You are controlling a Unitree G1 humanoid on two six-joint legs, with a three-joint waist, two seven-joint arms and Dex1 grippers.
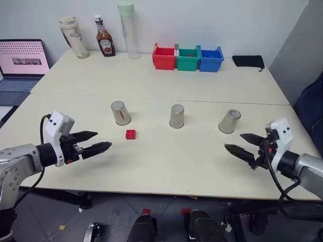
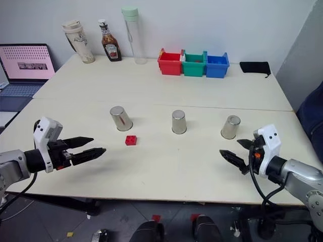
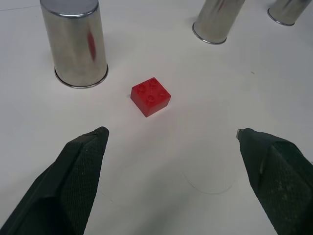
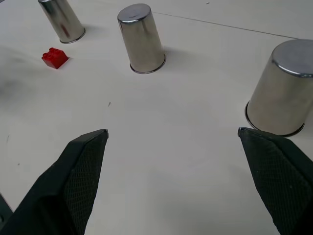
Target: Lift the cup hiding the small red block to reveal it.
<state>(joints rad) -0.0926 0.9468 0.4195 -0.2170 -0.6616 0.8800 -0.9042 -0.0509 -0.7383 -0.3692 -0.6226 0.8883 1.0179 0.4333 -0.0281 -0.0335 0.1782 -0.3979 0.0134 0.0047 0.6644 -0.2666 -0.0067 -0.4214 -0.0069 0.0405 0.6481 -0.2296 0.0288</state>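
Left tool (image 1: 98, 141) open, hovering level, right tool (image 1: 242, 143) likewise

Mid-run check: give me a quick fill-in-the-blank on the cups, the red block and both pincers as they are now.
1. ____ silver cups stand upside down in a row on the table.
2. The small red block lies uncovered, nearest the ____ cup.
3. The left pincer and the right pincer are both ____ and hold nothing.
4. Of the three bins at the back, the middle one is ____.

Missing words: three; left; open; green
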